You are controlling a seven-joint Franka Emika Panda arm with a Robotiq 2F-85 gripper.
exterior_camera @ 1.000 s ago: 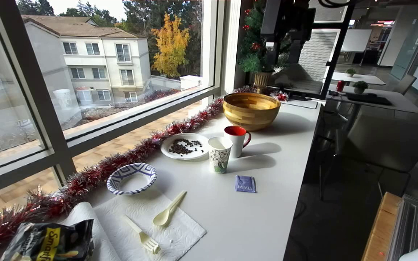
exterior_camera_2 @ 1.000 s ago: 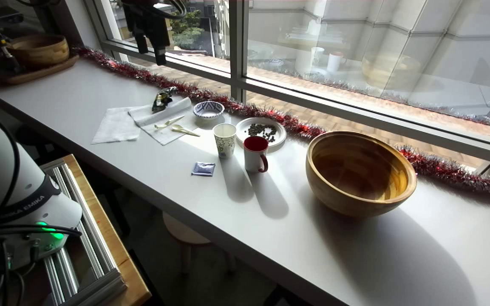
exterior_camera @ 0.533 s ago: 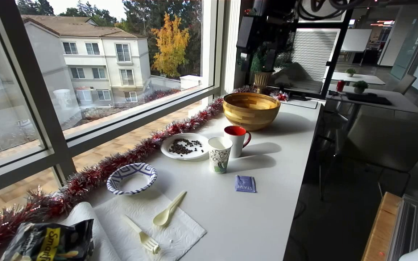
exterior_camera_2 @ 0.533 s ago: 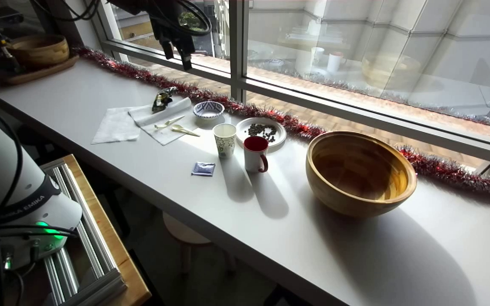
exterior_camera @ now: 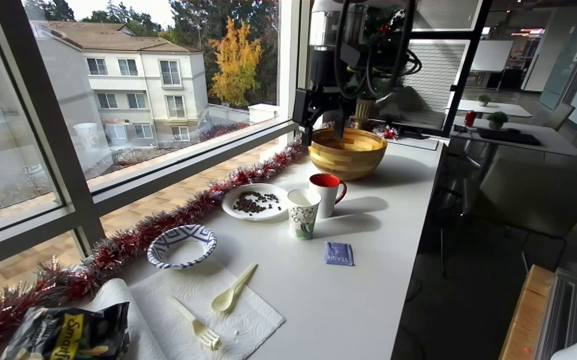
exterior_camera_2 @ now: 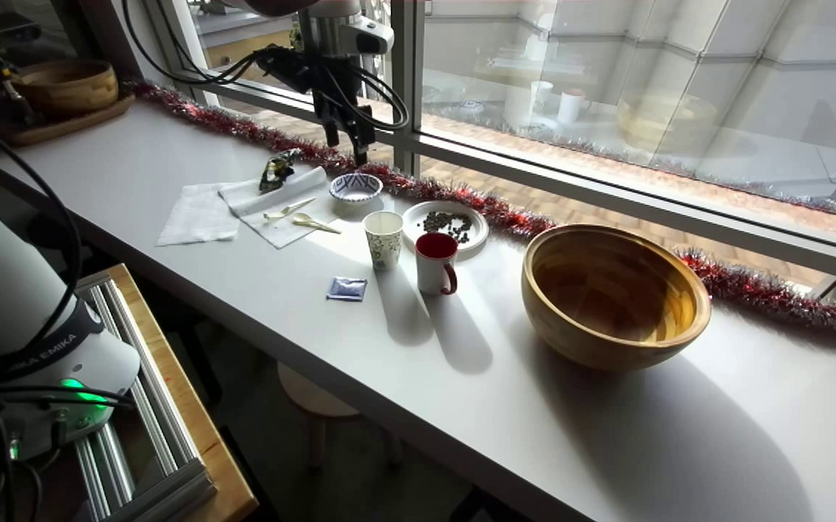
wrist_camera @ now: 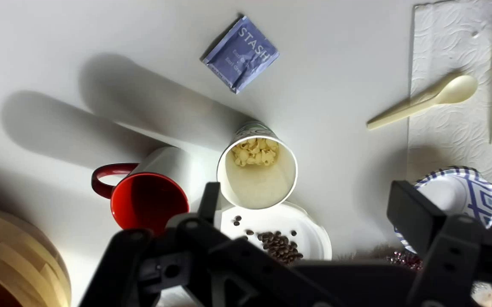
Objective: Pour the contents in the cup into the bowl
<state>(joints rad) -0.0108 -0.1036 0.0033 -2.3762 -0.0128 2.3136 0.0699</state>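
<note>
One cup [wrist_camera: 257, 174] — upright, below & apart frm wide-spread hand [wrist_camera: 311, 205].

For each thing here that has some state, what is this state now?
Hand: open, holding nothing
Cup: upright, pale pieces inside
Blue-patterned bowl: upright, empty
Red-lined mug: upright, inside partly shadowed
Plate: bearing dark bits
Large wooden bowl: upright
Tea packet: lying flat
Snack bag: wrinkled
Base light: lit green
</note>
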